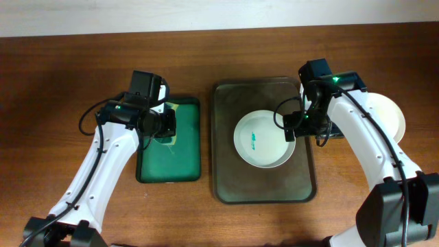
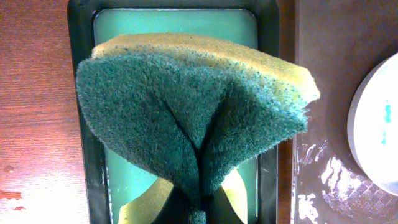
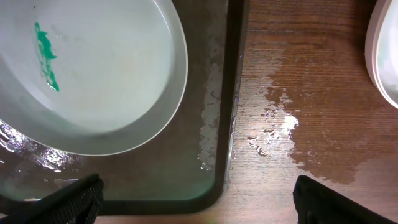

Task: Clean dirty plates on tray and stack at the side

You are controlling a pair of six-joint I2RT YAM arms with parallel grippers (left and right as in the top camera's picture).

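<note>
The left gripper (image 1: 164,125) is pinching a folded green-and-yellow sponge (image 2: 193,106) tight above the small green tray (image 2: 174,22), at 9 o'clock of the dark tray (image 1: 226,175). The right gripper (image 3: 196,190) is hanging with its jaws wide apart, holding nothing, over the dark tray's 3 o'clock rim. A smeared plate (image 1: 264,140) is lying mid-tray. A second plate (image 1: 391,113) is lying off the tray at 3 o'clock.
</note>
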